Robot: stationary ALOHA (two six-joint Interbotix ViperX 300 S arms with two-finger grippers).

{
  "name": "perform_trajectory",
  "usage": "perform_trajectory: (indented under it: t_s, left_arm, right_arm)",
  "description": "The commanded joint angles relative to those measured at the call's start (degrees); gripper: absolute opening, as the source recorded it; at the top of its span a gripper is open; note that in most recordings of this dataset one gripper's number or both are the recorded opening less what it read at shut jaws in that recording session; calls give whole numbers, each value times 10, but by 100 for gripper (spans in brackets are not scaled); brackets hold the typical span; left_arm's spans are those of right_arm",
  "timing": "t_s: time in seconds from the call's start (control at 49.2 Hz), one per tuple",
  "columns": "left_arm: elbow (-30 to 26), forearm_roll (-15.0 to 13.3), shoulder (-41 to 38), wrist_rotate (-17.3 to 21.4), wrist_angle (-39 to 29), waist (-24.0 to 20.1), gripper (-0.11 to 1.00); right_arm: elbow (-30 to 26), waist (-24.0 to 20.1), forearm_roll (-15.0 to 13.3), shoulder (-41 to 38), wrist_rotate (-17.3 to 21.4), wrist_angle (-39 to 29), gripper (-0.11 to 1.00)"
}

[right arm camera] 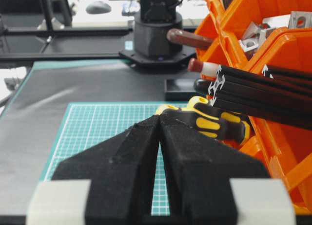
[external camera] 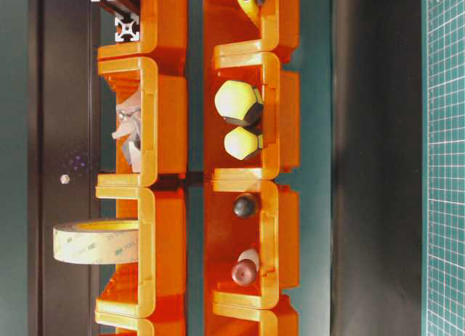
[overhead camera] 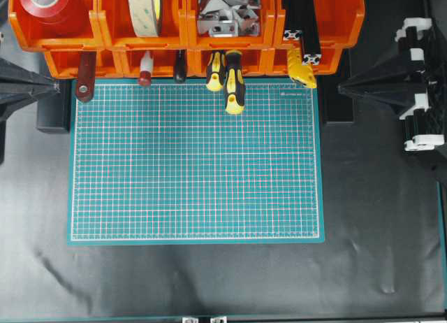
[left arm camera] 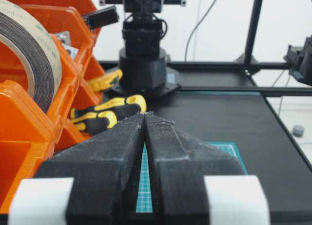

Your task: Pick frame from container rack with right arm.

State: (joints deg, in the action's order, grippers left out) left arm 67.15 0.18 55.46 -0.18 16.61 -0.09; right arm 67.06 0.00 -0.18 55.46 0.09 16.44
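Observation:
The orange container rack (overhead camera: 105, 29) spans the far edge of the table. Two black grooved bars, the frame (overhead camera: 302, 15) and one like it, lie in the rack's upper right bin with silvery cut ends (external camera: 126, 28) poking out of the open front. In the right wrist view the frame (right arm camera: 258, 91) is up and to the right of my right gripper (right arm camera: 160, 117). That gripper is shut, holds nothing, and hangs apart from the rack. The right gripper (overhead camera: 341, 89) rests right of the mat. My left gripper (left arm camera: 145, 114), also shut and empty, sits at the left (overhead camera: 56, 87).
Yellow-and-black screwdrivers (overhead camera: 235, 82) stick out of the lower bins just below the frame. The rack also holds a red tape roll (overhead camera: 49, 5), a beige tape roll (overhead camera: 147, 8) and metal brackets (overhead camera: 227, 15). A green cutting mat (overhead camera: 195, 162) covers the table's middle.

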Motion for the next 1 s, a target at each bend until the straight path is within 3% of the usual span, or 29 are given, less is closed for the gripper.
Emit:
perform_trajectory:
  t_s: [0.0, 0.061, 0.142, 0.345, 0.61, 0.752, 0.975]
  left_arm:
    - [-11, 22, -4, 0, -7, 0, 6]
    - [-17, 22, 1, 0, -16, -1, 3]
    - [-29, 22, 12, 0, -37, -1, 0]
    - [-52, 22, 43, 0, -105, 0, 0]
    - [-86, 22, 62, -1, -173, 2, 0]
    - [-93, 22, 62, -1, -192, 1, 0]
    - [-91, 22, 60, -1, -193, 0, 0]
  right_arm:
    - [-3, 0, 4, -5, 4, 4, 2]
    - [-2, -1, 4, -4, 9, -1, 6]
    - [-5, -2, 4, -1, 28, -16, -1]
    - [-38, -5, 4, 10, 62, -76, -1]
    - [-171, -11, -8, -12, 62, -311, -1]
    - [-262, -33, -44, -56, 62, -433, -1]
    - [-391, -105, -162, -153, 65, -599, -1]
